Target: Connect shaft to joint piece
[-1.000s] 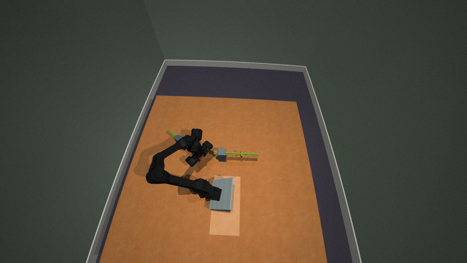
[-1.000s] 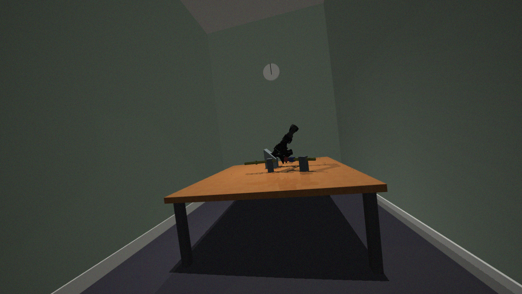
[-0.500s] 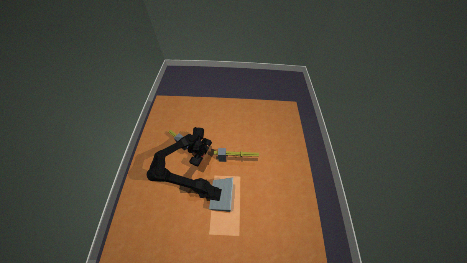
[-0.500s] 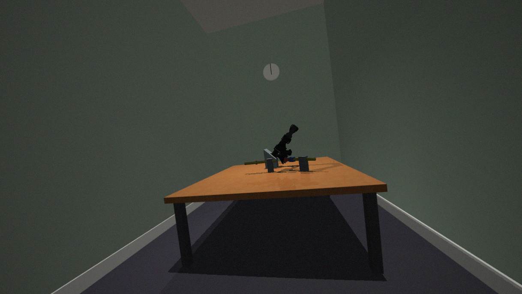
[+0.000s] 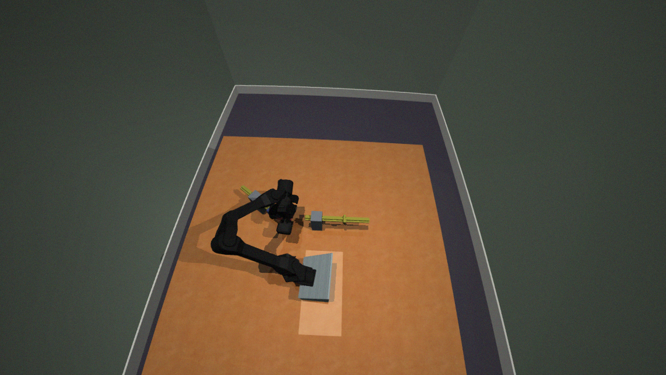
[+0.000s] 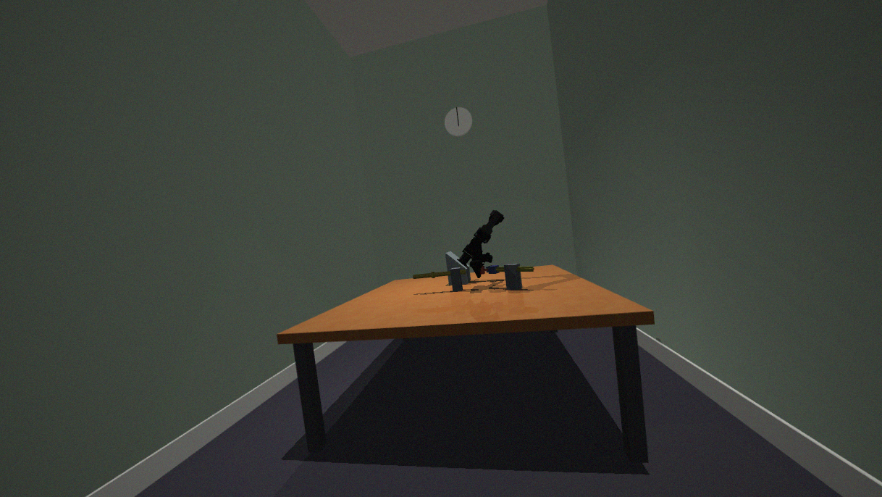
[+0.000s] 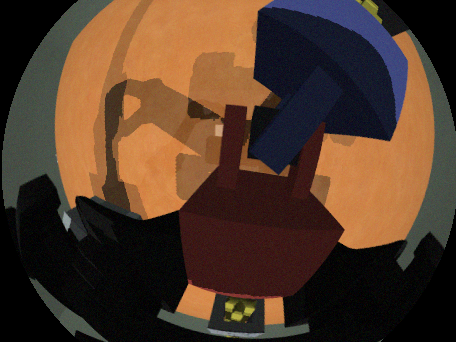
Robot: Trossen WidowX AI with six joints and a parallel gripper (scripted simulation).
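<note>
My gripper (image 5: 287,217) (image 7: 247,205) is shut on the dark red joint piece (image 7: 260,255), which shows as a small red spot in the exterior view (image 6: 482,269). Its two prongs reach to the blue fork (image 7: 325,60) (image 6: 492,269) on the first shaft (image 5: 245,189) (image 6: 526,269), which is fixed in the first grey block (image 5: 255,195) (image 6: 513,277). The yellow-green second shaft (image 5: 356,220) (image 6: 426,274) (image 7: 240,309) lies through the second grey block (image 5: 316,221) (image 6: 455,280). In the wrist view its end faces the joint piece's broad end, roughly in line, with a gap between them. The opening itself is hidden.
The arm's grey-blue base plate (image 5: 321,283) stands tilted on the orange table (image 5: 396,279) (image 6: 395,314), on a lighter patch (image 5: 320,321). A collar (image 5: 344,218) sits on the second shaft. The arm reaches over the left side, above the first block.
</note>
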